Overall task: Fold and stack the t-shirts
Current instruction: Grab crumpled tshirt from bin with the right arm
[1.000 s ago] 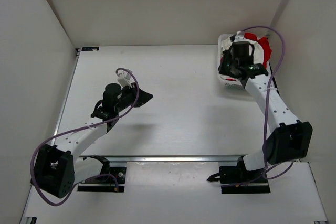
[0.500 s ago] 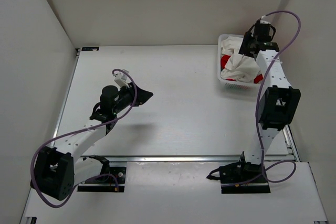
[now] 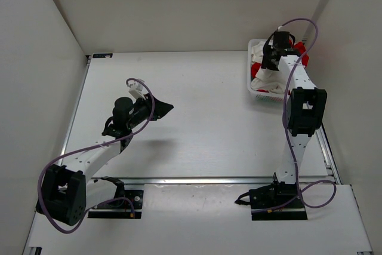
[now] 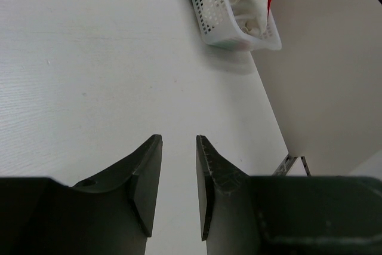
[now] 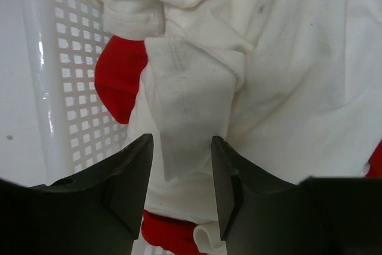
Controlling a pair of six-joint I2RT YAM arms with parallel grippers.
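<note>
A white perforated basket (image 3: 250, 79) at the table's far right holds crumpled white t-shirts (image 3: 270, 82) and red t-shirts (image 3: 302, 52). My right gripper (image 3: 268, 63) hangs over the basket, pointing down into it. In the right wrist view this gripper (image 5: 182, 138) is open, and a fold of white t-shirt (image 5: 191, 94) lies just below the gap between its fingers. A red t-shirt (image 5: 119, 76) shows beside the basket wall (image 5: 54, 88). My left gripper (image 3: 164, 110) hovers over the bare table left of centre. It (image 4: 179, 138) is open with nothing between its fingers.
White walls close in the table on the left, back and right. The basket (image 4: 230, 19) stands against the right wall. A metal rail (image 3: 197, 179) runs along the near edge, in front of the arm bases.
Both grippers have gone from shut to open. The right arm came down over the basket, swung upright, and now points down at the clothes again. The left arm barely moved.
</note>
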